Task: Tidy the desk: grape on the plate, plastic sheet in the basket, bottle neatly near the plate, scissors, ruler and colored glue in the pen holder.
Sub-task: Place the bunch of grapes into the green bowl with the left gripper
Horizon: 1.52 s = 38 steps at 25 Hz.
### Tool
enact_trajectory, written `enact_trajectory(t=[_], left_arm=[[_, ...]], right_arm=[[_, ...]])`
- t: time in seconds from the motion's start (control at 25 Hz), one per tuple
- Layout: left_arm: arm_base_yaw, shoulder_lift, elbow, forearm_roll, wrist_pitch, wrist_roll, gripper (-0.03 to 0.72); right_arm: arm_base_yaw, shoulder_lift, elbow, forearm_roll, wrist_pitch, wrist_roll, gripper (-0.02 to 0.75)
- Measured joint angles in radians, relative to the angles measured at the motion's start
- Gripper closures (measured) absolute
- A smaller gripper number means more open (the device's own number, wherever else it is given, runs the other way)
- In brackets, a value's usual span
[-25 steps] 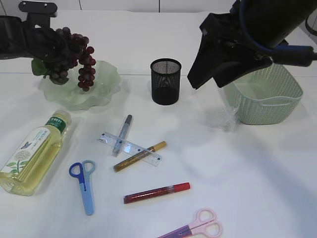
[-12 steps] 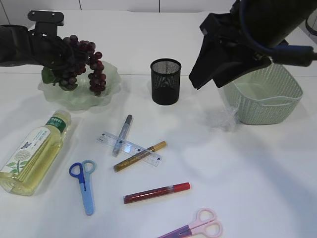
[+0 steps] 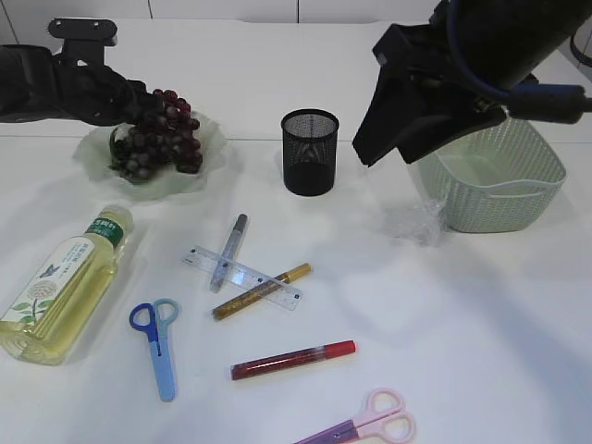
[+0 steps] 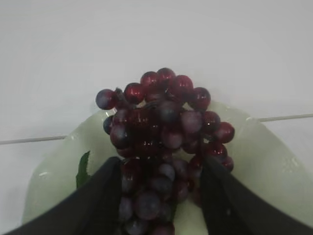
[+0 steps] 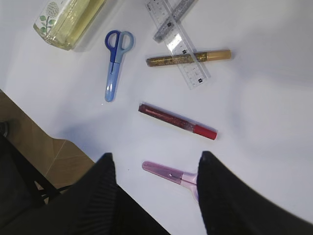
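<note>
From the exterior view, the grapes point(image 3: 157, 141) lie on the pale green plate point(image 3: 209, 139) at the back left of the table point(image 3: 481, 324), with the left gripper point(image 3: 137, 104) just above and behind them. The black mesh pen holder point(image 3: 310, 152) stands upright near the middle, and the green basket point(image 3: 495, 180) sits at the right, partly hidden by the right arm point(image 3: 435, 83). The crumpled clear plastic sheet point(image 3: 416, 222) lies on the table against the basket's left side — outside it. The bottle point(image 3: 65, 287) lies on its side at the left edge. In front of the holder, the clear ruler point(image 3: 242, 277) crosses a silver glue pen point(image 3: 229, 250) and a gold glue pen point(image 3: 261, 291); a red glue pen point(image 3: 292, 360) lies nearer the front. Blue scissors point(image 3: 157, 344) lie beside the bottle, pink scissors point(image 3: 365, 427) at the front edge.

In the left wrist view, the left gripper's 2 fingers point(image 4: 98, 200) stand spread on either side of the grape bunch point(image 4: 164, 142), which rests on the plate point(image 4: 274, 166); whether they touch it I cannot tell.

In the right wrist view, the right gripper point(image 5: 154, 196) hangs high over the table with its jaws apart and nothing between them — below are the bottle point(image 5: 68, 19), blue scissors point(image 5: 115, 61), ruler point(image 5: 178, 41), gold pen point(image 5: 188, 58), red pen point(image 5: 177, 121) and pink scissors point(image 5: 168, 174).
</note>
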Motion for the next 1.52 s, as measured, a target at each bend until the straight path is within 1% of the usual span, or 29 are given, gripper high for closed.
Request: enact_trajectory(t=[0.36,0.44,0.64,0.72,0.8,0.88,0.96,1.08,1.2,1.32,1.44,1.52], left_arm=[[0.000,-0.006,-0.002,0.000,-0.012,-0.013,0.298],[-0.008,-0.019,-0.002,0.000,-0.010,-0.014,0.300],[-0.039,-0.081,-0.002,0.000,-0.001,-0.017,0.333],[-0.055,-0.104,-0.002,0.000,0.005,-0.046,0.338],[-0.071,-0.126,-0.002,0.000,0.019,-0.110,0.343],[-0.086,-0.146,-0.002,0.000,0.055,-0.203,0.346],[-0.093,-0.158,-0.002,0.000,0.127,-0.328,0.347],[-0.095,-0.163,-0.002,0.009,0.284,-0.512,0.347],[-0.076,-0.163,-0.002,0.092,0.498,-0.641,0.353],[-0.046,-0.163,-0.002,0.231,0.701,-0.712,0.356],[-0.022,-0.165,-0.002,0.388,0.852,-0.766,0.357],[-0.014,-0.176,-0.002,0.511,0.913,-0.829,0.356]], right_arm=[[0.000,0.000,0.000,0.000,0.000,0.000,0.312],[0.000,0.000,0.000,0.000,0.000,0.000,0.312],[0.000,0.000,0.000,0.000,0.000,0.001,0.312],[0.000,0.000,0.000,0.000,0.000,0.001,0.312],[0.000,0.000,0.000,0.000,0.000,0.001,0.312],[0.000,0.000,0.000,0.000,0.000,0.001,0.312],[0.000,0.000,0.000,0.000,0.000,0.001,0.313],[0.000,0.000,0.000,0.000,0.000,0.012,0.313],[0.000,0.000,0.000,0.000,0.000,0.015,0.313],[0.000,0.000,0.000,0.000,0.000,0.017,0.312],[0.000,0.000,0.000,0.000,0.000,0.017,0.312],[0.000,0.000,0.000,-0.011,0.000,0.019,0.312]])
